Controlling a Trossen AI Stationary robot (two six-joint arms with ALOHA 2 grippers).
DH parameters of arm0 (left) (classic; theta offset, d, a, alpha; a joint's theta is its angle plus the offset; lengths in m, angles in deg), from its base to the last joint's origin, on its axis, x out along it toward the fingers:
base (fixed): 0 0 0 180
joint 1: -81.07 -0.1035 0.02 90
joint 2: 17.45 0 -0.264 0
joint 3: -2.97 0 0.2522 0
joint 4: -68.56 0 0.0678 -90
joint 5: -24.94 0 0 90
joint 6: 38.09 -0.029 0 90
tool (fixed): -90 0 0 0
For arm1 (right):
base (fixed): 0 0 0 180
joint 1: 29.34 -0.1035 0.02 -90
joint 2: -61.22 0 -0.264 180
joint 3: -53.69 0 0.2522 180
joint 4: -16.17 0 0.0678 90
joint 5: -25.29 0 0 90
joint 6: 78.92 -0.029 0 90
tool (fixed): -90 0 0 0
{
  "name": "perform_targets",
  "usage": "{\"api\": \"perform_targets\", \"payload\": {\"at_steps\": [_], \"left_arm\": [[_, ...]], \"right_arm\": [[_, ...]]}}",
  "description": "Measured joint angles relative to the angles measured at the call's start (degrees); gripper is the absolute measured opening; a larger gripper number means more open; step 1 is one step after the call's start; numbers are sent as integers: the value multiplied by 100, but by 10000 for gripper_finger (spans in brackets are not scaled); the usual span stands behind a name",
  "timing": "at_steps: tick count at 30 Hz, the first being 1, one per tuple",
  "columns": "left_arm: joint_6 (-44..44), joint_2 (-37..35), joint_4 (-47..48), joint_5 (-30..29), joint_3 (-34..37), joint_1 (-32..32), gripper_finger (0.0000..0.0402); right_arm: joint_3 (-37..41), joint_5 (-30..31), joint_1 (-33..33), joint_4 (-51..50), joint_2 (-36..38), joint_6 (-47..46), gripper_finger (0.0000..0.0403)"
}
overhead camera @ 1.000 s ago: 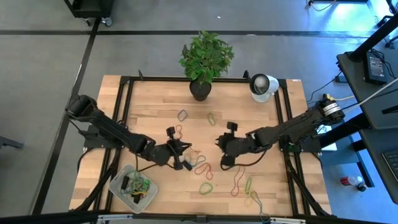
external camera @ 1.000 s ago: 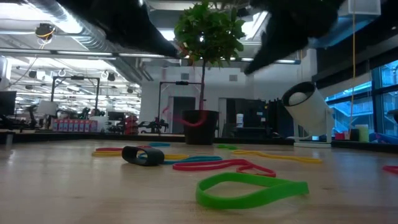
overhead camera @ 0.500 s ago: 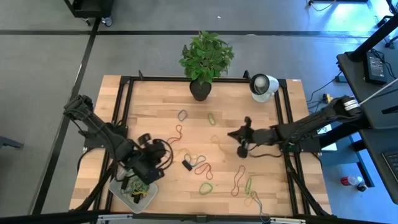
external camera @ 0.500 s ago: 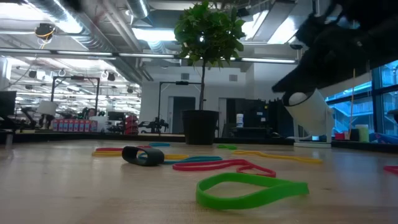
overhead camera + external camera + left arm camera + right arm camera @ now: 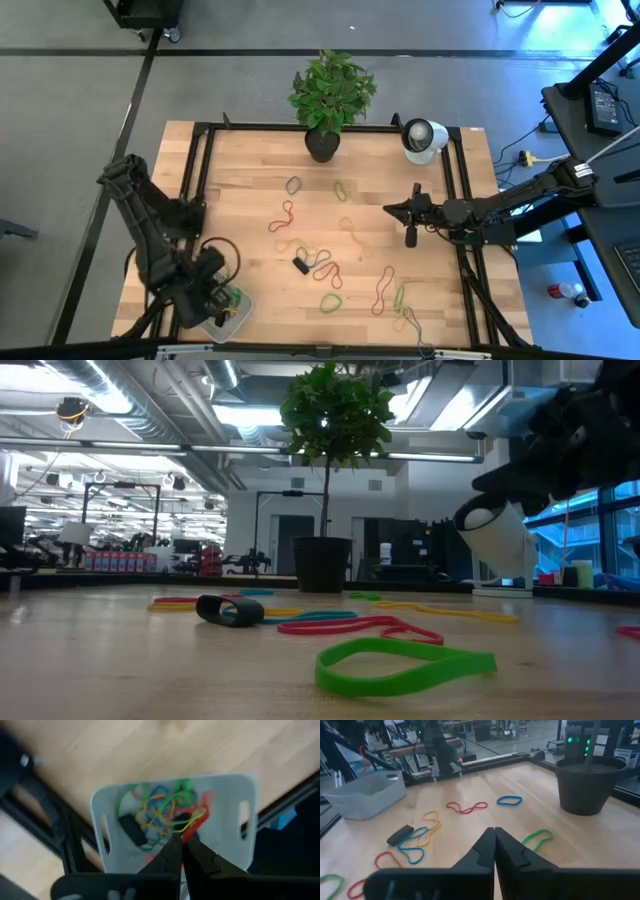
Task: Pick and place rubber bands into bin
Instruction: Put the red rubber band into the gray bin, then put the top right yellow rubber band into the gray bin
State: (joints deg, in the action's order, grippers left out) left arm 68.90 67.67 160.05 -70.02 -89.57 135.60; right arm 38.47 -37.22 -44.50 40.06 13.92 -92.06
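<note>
Near edge, L corner: bin [image 5: 235, 312] holds a tangle of rubber bands [image 5: 165, 815]. Left gripper [image 5: 181, 845] hangs right over it, fingers pinched together w/ a red band caught at the tips. Mid-table: more loose bands [image 5: 325, 268] scattered round a wide black one [image 5: 301, 265]. R side, above the wood: right gripper [image 5: 409, 236], fingers shut, nothing in them. Far edge: plant pot [image 5: 322, 145] & white round device [image 5: 422, 137].
</note>
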Motion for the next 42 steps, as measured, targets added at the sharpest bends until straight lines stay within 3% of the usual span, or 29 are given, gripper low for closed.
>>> {"api": "perform_targets", "payload": {"at_steps": [4, 17, 20, 25, 29, 34, 38, 42], "left_arm": [[802, 114, -154, 192, 361, 421, 3], [871, 446, -2228, 331, 1910, 640, 8], [971, 446, -2239, 349, 1917, 623, 26], [1098, 379, -2208, 1021, 1917, 507, 76], [1073, 378, -1929, 1120, 1917, 411, 116], [806, 126, -1732, 1589, 1917, 127, 138], [575, -302, -1457, 1345, 1890, -201, 141], [63, -783, -1095, 427, 1853, -608, 141]], "right_arm": [[-44, -11, 0, -4, 21, -25, 5], [-44, -10, 0, -24, 16, -333, 3], [-44, -9, 0, -21, 15, -333, 5], [-44, -9, 0, 28, 15, -315, 8], [-44, -7, 0, 26, 15, -309, 9], [-44, -7, 0, 28, 15, -291, 9], [-44, -4, 0, 27, 15, -151, 9], [-44, -2, 0, 28, 15, -119, 9]]}}
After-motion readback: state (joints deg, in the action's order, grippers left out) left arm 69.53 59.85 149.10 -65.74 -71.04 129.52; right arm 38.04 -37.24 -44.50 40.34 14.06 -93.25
